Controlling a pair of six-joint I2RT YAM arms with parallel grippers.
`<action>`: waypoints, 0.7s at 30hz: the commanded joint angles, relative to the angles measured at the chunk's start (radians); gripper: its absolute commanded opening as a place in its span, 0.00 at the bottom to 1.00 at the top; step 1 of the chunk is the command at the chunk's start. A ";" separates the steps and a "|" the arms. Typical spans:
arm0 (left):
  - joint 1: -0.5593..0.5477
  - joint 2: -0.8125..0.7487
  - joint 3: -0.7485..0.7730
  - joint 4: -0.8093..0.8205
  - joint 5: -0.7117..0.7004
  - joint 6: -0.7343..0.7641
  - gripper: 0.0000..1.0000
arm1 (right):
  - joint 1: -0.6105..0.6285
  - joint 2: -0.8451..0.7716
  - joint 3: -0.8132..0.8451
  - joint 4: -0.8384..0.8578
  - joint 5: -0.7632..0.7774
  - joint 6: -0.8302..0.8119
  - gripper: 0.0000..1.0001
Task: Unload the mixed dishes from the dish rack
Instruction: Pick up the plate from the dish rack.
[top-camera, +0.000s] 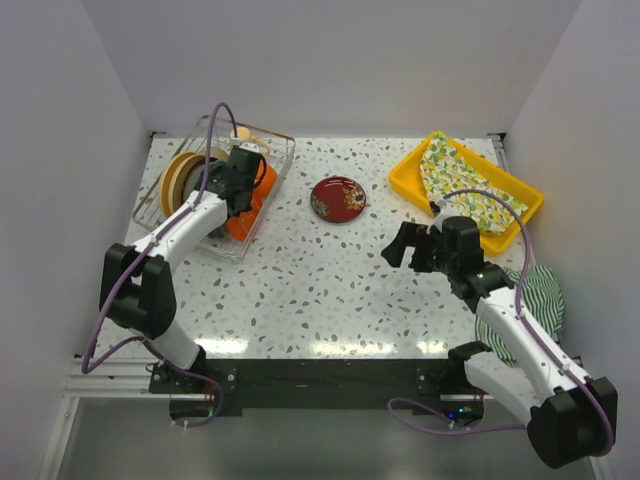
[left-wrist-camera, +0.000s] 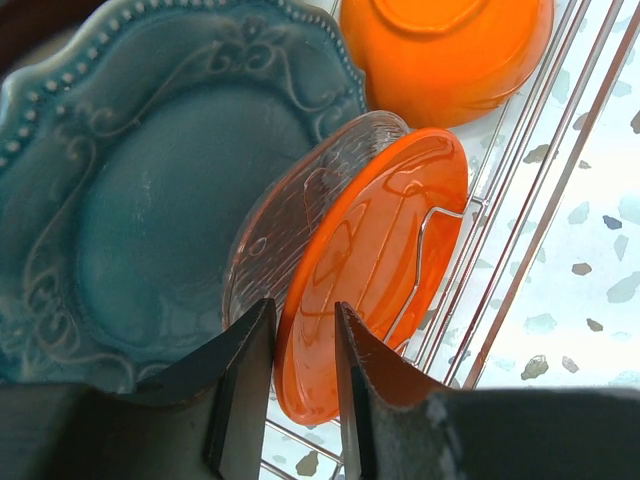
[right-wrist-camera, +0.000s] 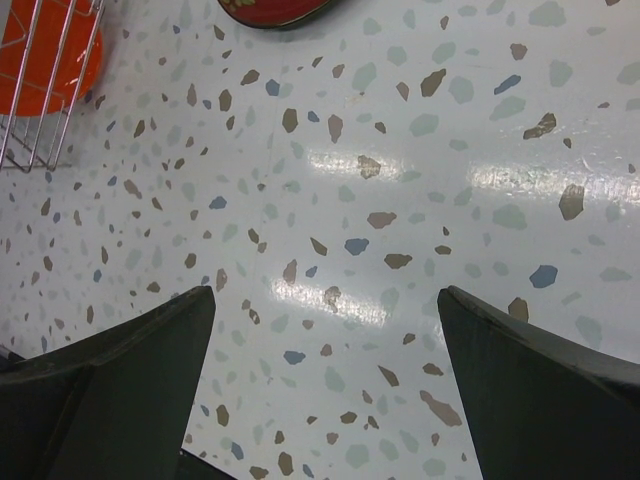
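Top view: my left claw (top-camera: 243, 180) is reaching down inside the dish rack (top-camera: 272, 140), at the far left of the bench (top-camera: 330, 290). The rack holds tan plates (top-camera: 180, 170) on edge at its left, and an orange bowl (top-camera: 266, 178) and an orange plate (top-camera: 248, 218) on its right side. A red dish (top-camera: 337, 197) lies flat on the bench, between the rack and the yellow tray (top-camera: 405, 182) with its lemon cloth (top-camera: 465, 185). My right claw (top-camera: 398, 243) hangs over bare bench near the tray. A green striped cloth (top-camera: 542, 295) is at the right edge.

Left wrist: the claw fingers (left-wrist-camera: 240, 390) stand close on either side of the orange plate's (left-wrist-camera: 380, 250) lower rim. I cannot tell if they press on it. The plate is on edge, leaning on a clear glass plate (left-wrist-camera: 290, 215). A teal plate (left-wrist-camera: 150, 200) is behind that. The orange bowl (left-wrist-camera: 440, 50) sits beyond, against the rack wires (left-wrist-camera: 540, 190).

Right wrist: claw fingers (right-wrist-camera: 130, 390) are wide apart and hold nothing, with speckled bench below. A rack corner (right-wrist-camera: 40, 110) with orange behind it shows at top left, and the red dish's edge (right-wrist-camera: 275, 10) at the top.
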 joint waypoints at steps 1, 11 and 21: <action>0.008 0.007 0.028 0.013 0.029 0.016 0.33 | 0.003 -0.020 -0.013 -0.001 -0.003 -0.020 0.98; 0.020 0.010 0.006 0.016 0.086 0.012 0.25 | 0.003 -0.025 -0.019 0.000 -0.001 -0.018 0.98; 0.029 -0.071 0.005 0.016 0.129 0.021 0.07 | 0.003 -0.031 -0.020 -0.004 -0.003 -0.013 0.98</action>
